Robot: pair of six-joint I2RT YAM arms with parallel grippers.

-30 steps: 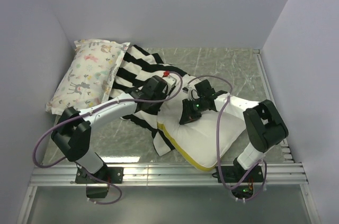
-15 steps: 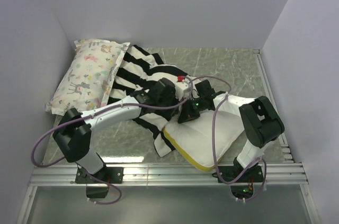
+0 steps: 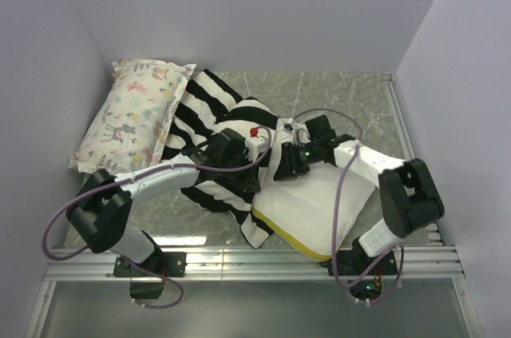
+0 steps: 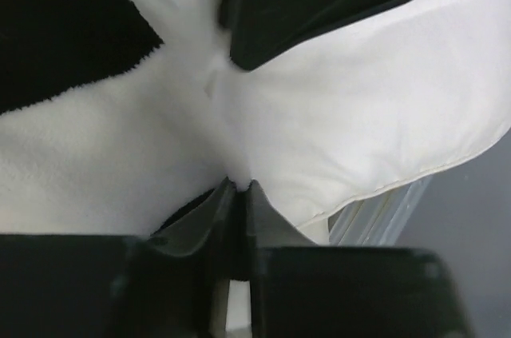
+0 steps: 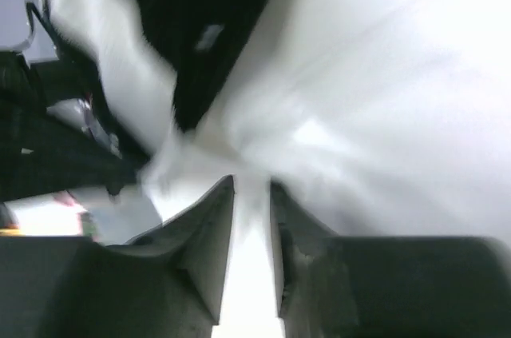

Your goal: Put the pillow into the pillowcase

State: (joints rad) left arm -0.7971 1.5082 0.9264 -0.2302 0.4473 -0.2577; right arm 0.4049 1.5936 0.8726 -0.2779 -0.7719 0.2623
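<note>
The pillow (image 3: 307, 206) lies on the near right part of the table (image 3: 351, 98). Most of its plump cream body is bare, and the yellow band (image 3: 291, 240) along its near edge is fully exposed. Its whole left side meets the pillowcase (image 3: 209, 106), whose black and white stripes spread in a rumpled heap from the far left towards the middle. One fold of the case drapes down along the pillow's left side. Judging by this, insertion has barely begun, with the mouth of the case just meeting the pillow's left side.

Both arms converge on that meeting point. The left gripper (image 4: 237, 184) has its jaws pressed together on a gathered tuck of white cloth. A black stripe sits just to the left of the pinch and smooth pillow fabric to the right, so the cloth is probably the case's white edge, though the close view does not settle which of the two fabrics it is. Holding the hem there would keep the opening in place while the pillow is worked in.

The right gripper (image 5: 251, 188) sits over the pillow's left side, its jaws a narrow gap apart with white material between them. The picture is too blurred to tell whether they grip it.

The printed pillow (image 3: 132, 114) lies at the far left, partly on the case.
</note>
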